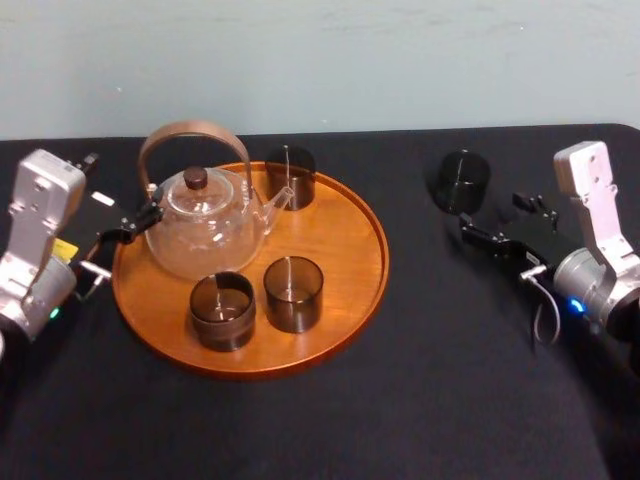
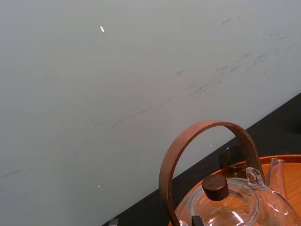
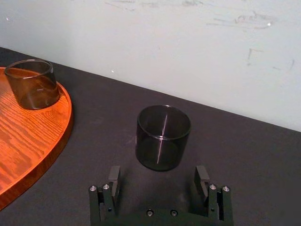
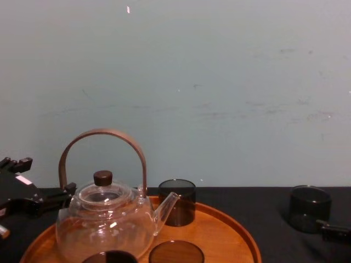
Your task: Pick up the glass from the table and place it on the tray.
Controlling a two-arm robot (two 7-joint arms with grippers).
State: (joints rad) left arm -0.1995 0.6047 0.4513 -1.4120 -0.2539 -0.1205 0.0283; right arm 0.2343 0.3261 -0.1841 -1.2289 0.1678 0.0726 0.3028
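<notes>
The left gripper [image 1: 133, 225] hung at the 9 o'clock edge of the large round orange-brown wooden tray [image 1: 340, 250]. It was released, and the left wrist view caught its two tips set apart close to the teapot. That clear glass teapot [image 1: 205, 232], with an arched brown handle and a dark knob, stood on the tray at 10 o'clock. Three short smoky cylindrical tumblers shared the tray: a rear tumbler [image 1: 290, 178] at 1 o'clock by the rim, a front tumbler [image 1: 222, 311] at 7 o'clock, and a middle tumbler [image 1: 293, 294] near the centre at 4 o'clock. The dark smoky cylindrical glass [image 1: 462, 180] stood upright on the flat matte black table [image 1: 420, 400], well apart from the tray at its 2 o'clock. The right gripper [image 3: 158, 170] hovered at the glass's 4 o'clock, released. Its jaws were spread wider than the glass, which stood just ahead of them, untouched.
</notes>
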